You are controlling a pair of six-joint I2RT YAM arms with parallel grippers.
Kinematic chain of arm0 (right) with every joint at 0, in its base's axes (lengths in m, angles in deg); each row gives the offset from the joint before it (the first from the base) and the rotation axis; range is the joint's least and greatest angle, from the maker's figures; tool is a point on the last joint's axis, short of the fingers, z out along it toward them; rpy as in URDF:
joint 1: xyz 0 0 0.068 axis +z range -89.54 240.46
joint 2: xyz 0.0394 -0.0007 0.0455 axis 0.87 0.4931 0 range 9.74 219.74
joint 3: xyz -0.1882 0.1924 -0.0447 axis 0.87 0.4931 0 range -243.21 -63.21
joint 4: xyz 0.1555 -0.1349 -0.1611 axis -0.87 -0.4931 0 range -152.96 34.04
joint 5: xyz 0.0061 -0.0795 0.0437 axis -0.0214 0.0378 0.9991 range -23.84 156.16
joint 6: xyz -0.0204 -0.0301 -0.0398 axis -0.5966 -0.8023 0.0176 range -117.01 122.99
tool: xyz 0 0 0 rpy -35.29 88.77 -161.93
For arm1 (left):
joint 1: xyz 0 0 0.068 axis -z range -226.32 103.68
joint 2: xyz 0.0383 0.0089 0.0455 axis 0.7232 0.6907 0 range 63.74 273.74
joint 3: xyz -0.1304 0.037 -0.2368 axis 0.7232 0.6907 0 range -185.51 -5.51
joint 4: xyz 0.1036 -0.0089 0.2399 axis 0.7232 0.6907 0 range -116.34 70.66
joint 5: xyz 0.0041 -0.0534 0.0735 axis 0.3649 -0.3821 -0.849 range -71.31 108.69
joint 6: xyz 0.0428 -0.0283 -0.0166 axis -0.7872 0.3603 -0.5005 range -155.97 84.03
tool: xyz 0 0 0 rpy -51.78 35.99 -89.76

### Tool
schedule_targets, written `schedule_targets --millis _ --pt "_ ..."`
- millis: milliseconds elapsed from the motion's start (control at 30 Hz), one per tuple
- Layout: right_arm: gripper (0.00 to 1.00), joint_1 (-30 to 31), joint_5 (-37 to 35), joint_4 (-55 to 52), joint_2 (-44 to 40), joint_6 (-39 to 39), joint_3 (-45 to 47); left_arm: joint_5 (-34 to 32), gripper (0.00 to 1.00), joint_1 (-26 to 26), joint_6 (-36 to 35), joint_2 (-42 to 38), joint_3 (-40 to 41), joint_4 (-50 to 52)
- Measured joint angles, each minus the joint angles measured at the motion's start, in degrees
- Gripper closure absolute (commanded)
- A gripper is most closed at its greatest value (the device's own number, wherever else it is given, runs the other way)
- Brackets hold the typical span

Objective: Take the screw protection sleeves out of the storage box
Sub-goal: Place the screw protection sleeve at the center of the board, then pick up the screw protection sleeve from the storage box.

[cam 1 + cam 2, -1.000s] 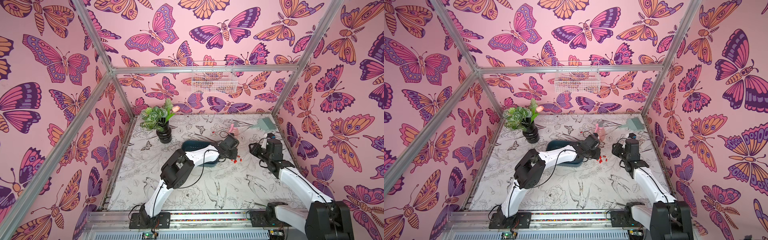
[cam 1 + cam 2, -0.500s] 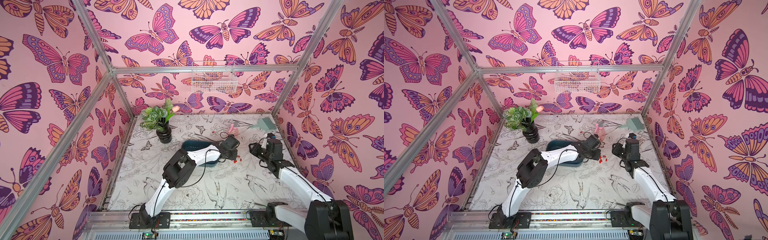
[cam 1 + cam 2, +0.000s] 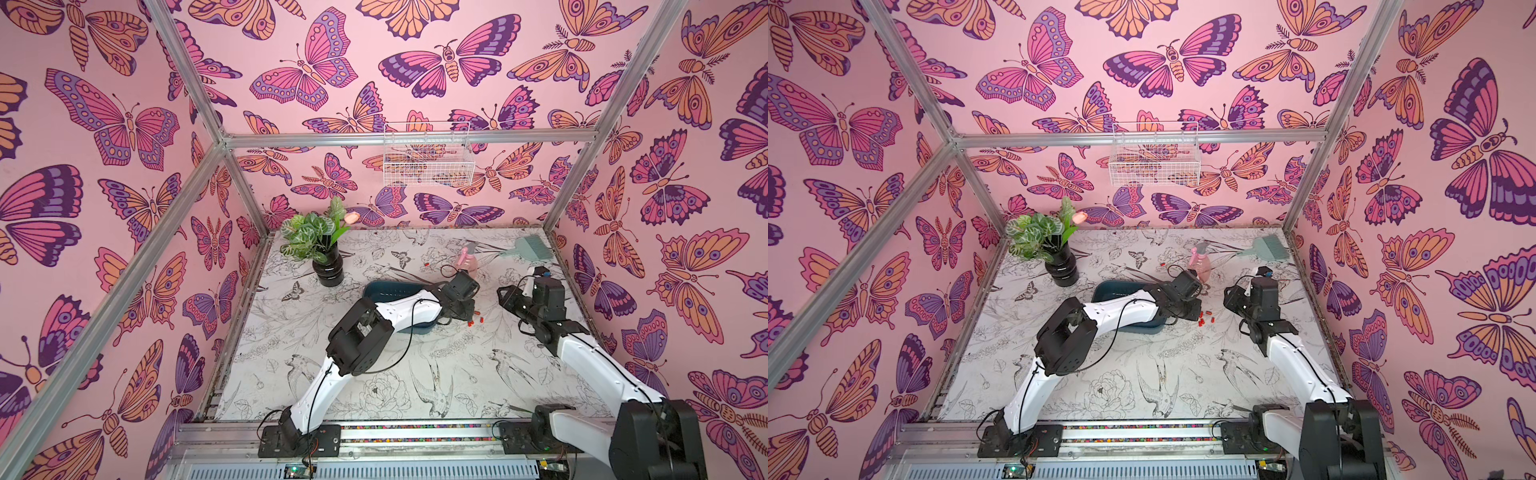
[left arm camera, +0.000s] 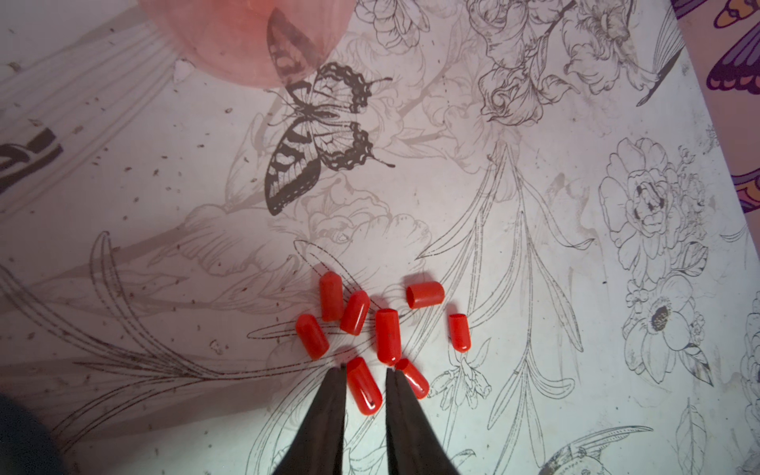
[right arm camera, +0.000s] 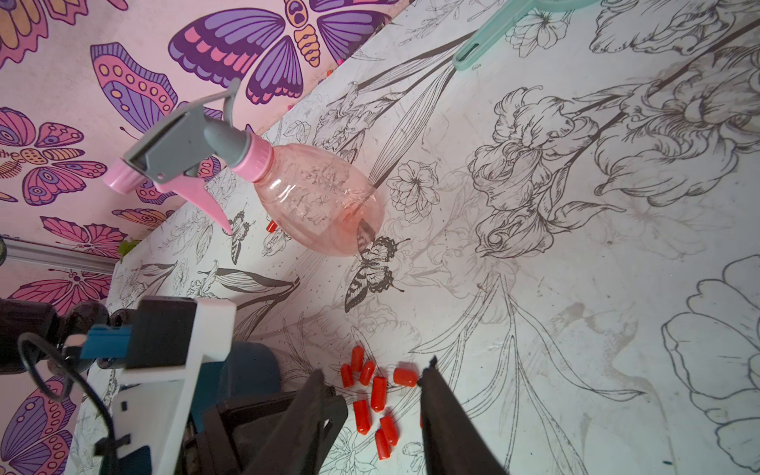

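Lower centre, left wrist view: left gripper (image 4: 365, 372) slightly apart, one sleeve (image 4: 364, 388) between tips.
Right gripper (image 5: 374, 376): apart, empty.
Table (image 4: 534, 205): eight more sleeves (image 4: 387, 337), clustered.

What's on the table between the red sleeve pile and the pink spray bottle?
Nothing loose: in the right wrist view the stretch from the sleeve pile to the spray bottle is bare table, only its printed butterfly.

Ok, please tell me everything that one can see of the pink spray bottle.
The spray bottle has a translucent pink plastic body, seemingly empty, a pink collar, and a grey trigger head with pink nozzle and lever. It stands upright on the printed table, towards the back wall. One red sleeve lies close by its base. Only the table visibly touches it.
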Motion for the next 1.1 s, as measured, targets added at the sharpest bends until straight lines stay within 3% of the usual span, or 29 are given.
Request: schedule_targets --millis 300,767,900,1100 --pt "0.58 0.0 0.1 0.0 0.0 0.0 0.0 -5.7 0.74 3.6 -3.8 -4.4 5.1 -3.7" --pt "0.56 2.8 1.8 -0.4 0.1 -2.0 -0.5 -17.3 0.70 3.5 -6.2 -28.6 27.1 -11.7" --pt "0.55 7.1 2.0 -1.6 0.9 -2.7 -3.0 -17.0 0.67 -0.2 -5.4 -35.3 33.4 -12.4" --pt "0.53 13.6 3.2 -1.6 6.3 -2.6 -7.6 -12.8 0.64 -11.4 -3.4 -41.8 40.1 -12.5"
